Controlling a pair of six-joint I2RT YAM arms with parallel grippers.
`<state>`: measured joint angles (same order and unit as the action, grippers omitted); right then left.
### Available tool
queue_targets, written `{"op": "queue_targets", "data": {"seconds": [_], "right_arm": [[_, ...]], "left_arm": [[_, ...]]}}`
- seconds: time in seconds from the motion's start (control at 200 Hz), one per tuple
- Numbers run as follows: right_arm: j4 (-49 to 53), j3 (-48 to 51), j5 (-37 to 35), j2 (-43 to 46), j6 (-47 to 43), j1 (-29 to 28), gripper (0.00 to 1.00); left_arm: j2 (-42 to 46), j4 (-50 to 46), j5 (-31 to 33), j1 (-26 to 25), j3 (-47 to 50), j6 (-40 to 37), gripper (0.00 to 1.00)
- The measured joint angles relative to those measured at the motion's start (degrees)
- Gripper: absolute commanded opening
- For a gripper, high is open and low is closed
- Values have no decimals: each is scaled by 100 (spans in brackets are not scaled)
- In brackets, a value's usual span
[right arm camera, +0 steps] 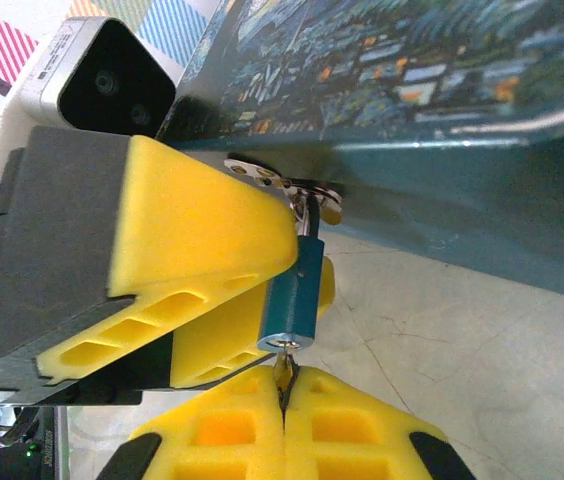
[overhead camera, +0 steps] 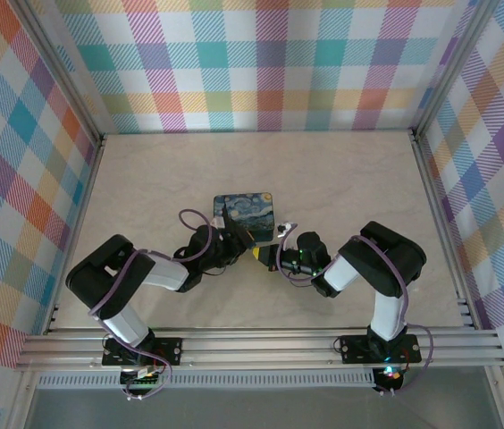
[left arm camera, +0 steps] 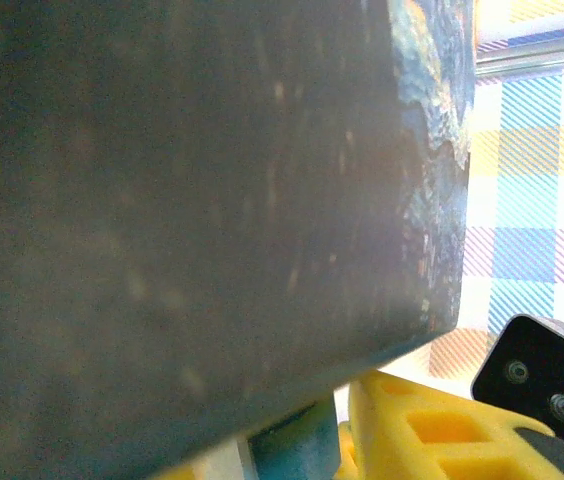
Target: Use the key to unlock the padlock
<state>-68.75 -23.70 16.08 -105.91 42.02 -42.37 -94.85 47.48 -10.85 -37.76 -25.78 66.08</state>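
Right jaws clenched on key (right arm camera: 283,366) beneath padlock (right arm camera: 294,290), tin (right arm camera: 412,80) overhead; left jaws astride padlock, grip unclear.

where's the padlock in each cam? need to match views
Top: too small to pick out; look at the near edge of the tin.
Left wrist: padlock, blurred teal block, bottom centre, under the tin.
Right wrist: padlock at centre, below the tin, key at its lower end.
Shared landmark: the Starry-Night tin.

Key (right arm camera: 283,364) mostly hidden between fingers (right arm camera: 362,425)
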Motion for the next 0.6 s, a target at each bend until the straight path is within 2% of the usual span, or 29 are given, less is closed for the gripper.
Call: {"op": "queue_targets", "data": {"seconds": [0.215, 0.35, 0.6], "right_arm": [[-2, -4, -2, 0, 210, -11, 0], [-59, -4, -31, -2, 404, -4, 3], [-83, -4, -44, 2, 479, -11, 25]], "left_arm": [[-120, 164, 94, -11, -37, 57, 22], [-133, 208, 153, -24, -37, 92, 17], [-133, 221, 188, -37, -39, 184, 0]]}}
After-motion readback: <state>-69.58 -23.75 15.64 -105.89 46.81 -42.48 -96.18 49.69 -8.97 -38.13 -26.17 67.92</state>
